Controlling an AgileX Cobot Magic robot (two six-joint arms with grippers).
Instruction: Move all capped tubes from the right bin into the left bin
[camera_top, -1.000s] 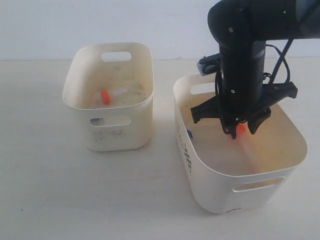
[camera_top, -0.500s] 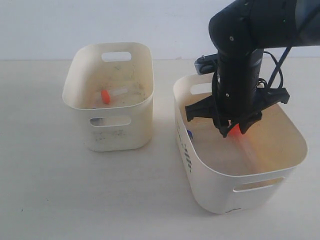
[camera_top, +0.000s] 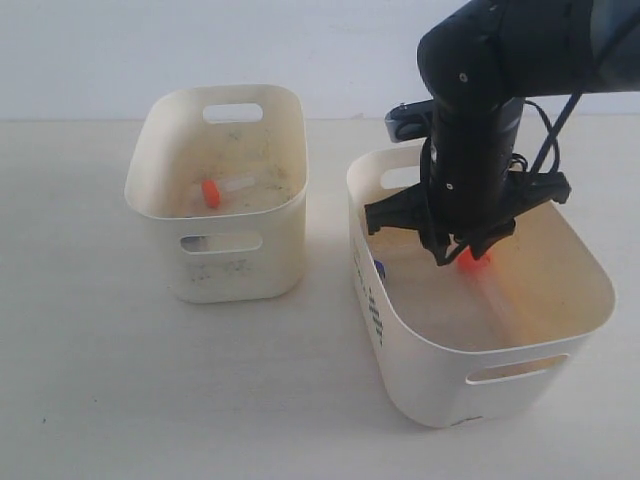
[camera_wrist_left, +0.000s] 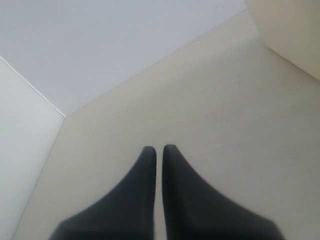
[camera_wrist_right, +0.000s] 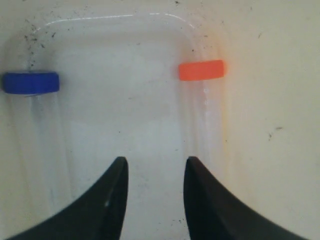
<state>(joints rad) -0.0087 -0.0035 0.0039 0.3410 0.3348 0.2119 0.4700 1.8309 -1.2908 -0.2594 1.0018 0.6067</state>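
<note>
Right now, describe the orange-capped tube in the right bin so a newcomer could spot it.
Find the larger cream bin on the exterior view's right side. Inside it, just below the open right gripper, lies a clear tube. Its cap is orange, while the neighbouring tube has a dark blue one.

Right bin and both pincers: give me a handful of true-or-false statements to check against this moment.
1. The right pincer is open with nothing between its fingers. True.
2. The left bin holds no tubes. False: an orange-capped tube lies on its floor.
3. The right bin holds at least a second orange-capped tube and a blue-capped tube. True.
4. The left pincer is spread wide. False: its fingers are shut, with only bare table in front of them.
5. The right pincer hangs over the left bin. False: it reaches down into the right bin.
</note>
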